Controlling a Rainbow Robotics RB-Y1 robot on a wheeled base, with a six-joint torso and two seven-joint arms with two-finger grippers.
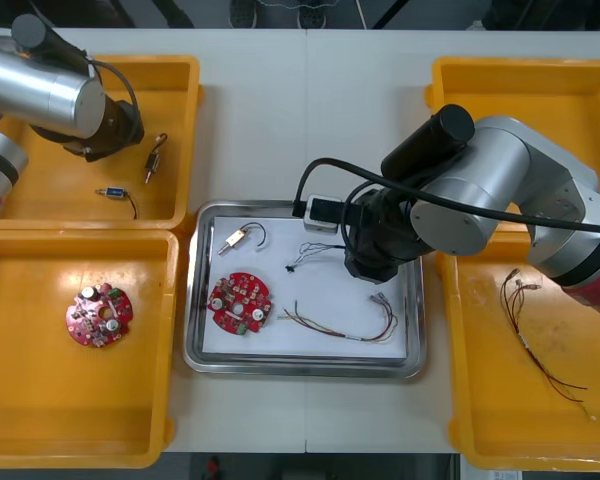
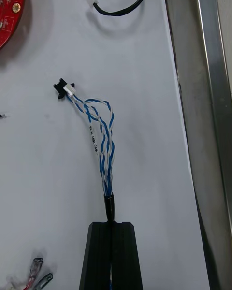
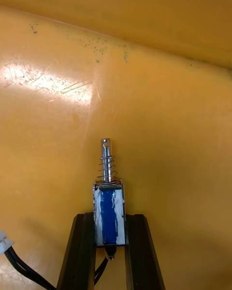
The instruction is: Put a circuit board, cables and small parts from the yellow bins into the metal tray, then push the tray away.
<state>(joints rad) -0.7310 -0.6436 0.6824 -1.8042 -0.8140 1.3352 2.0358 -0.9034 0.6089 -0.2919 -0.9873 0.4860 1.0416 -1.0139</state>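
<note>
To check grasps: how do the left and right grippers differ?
The left gripper is shut on a blue-wrapped small metal part over a yellow bin; the right gripper, on a twisted blue and white cable over the metal tray. Left fingers stand wider apart. Both grip something.

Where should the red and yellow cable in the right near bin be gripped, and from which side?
Likely mid-length, where the wires of the red and yellow cable run together as one strand, coming from straight above and closing across it. It lies flat on the floor of the yellow bin, and its ends splay into thin separate leads.
</note>
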